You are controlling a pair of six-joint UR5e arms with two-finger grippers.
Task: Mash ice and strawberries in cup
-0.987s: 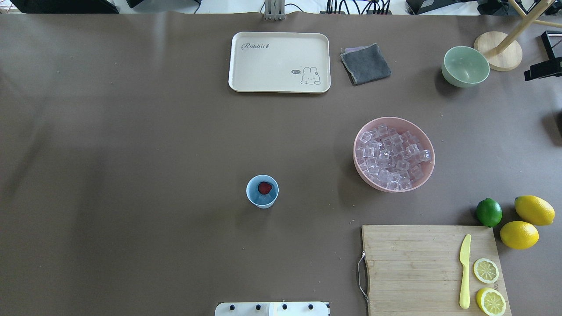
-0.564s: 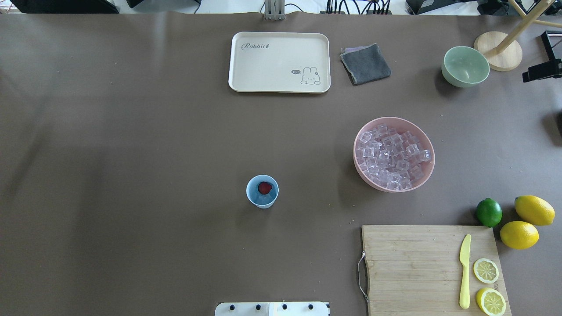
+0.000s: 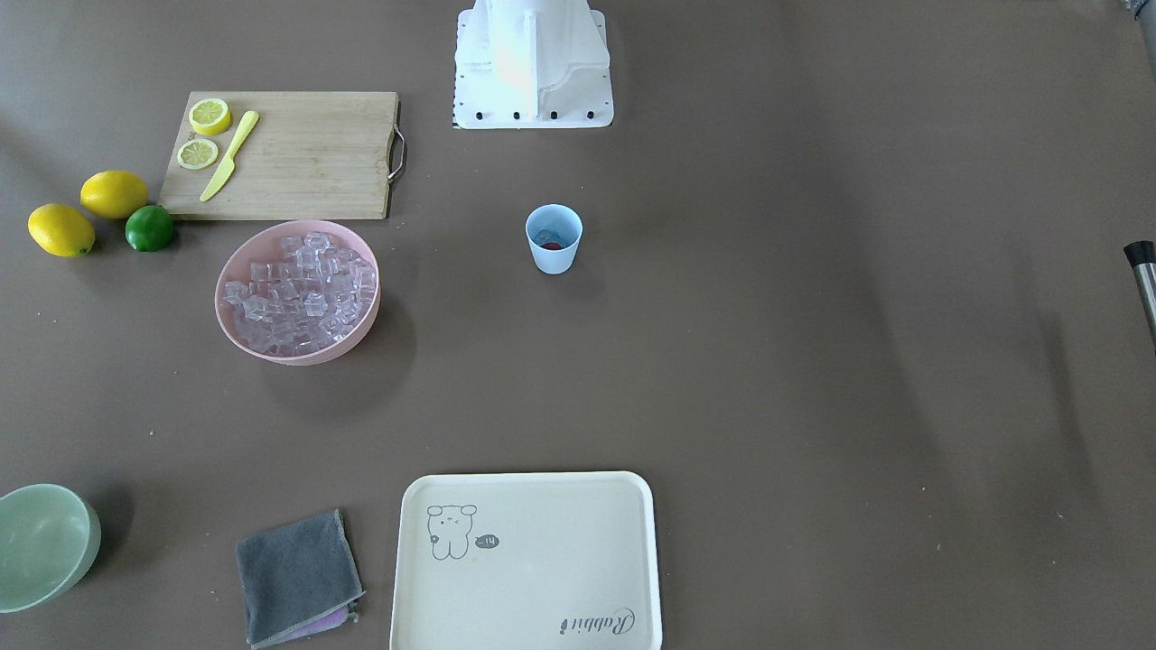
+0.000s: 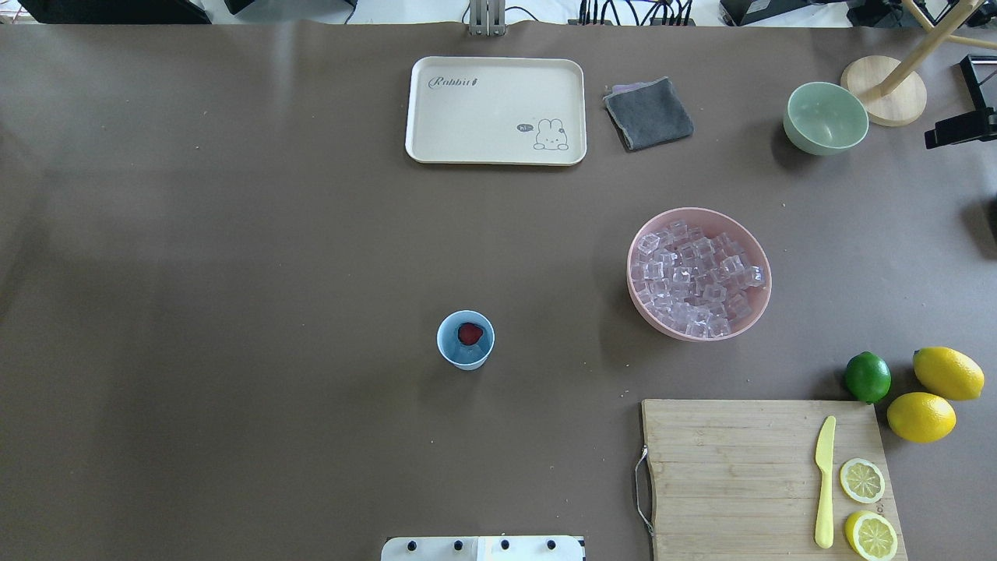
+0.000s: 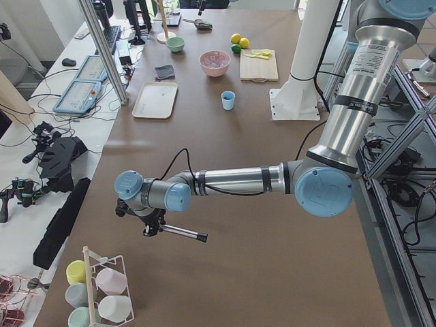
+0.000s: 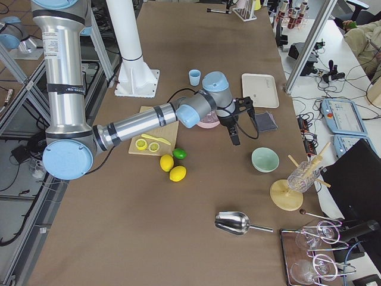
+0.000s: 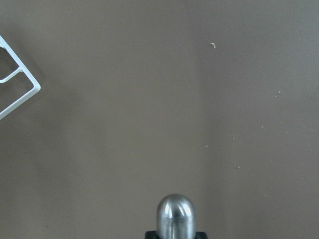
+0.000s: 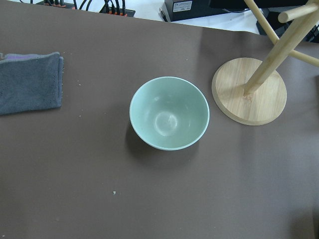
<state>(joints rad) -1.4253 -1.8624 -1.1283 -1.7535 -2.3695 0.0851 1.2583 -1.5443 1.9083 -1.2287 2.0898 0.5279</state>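
Presently the small light blue plastic cup (image 4: 466, 340) stands upright on the brown table (image 4: 234, 273), straight out in front of the robot's white base (image 4: 483, 548). One tiny red strawberry (image 4: 470, 333) lies inside the cup; something pale shows under it, too unclear to name. The clear ice cubes (image 4: 695, 279) fill a wide pink bowl (image 4: 631, 269) well apart from the cup, on the robot's right of it.

Far from the cup on the robot's left, the left gripper (image 5: 151, 229) hangs low over the table. A shiny metal rod (image 5: 182, 233) sticks out from it, roughly level. Its fingers are clamped on the rod.

The right gripper (image 6: 234, 137) points down, beyond the pink bowl as seen from the cup, near a pale green bowl (image 8: 169, 113) and a folded grey cloth (image 8: 30, 82). Its fingers are apart.

A cream rectangular tray (image 4: 495, 110) lies beyond the cup, away from the robot. A wooden cutting board (image 4: 740, 467) lies nearer the robot, on the cup's right.
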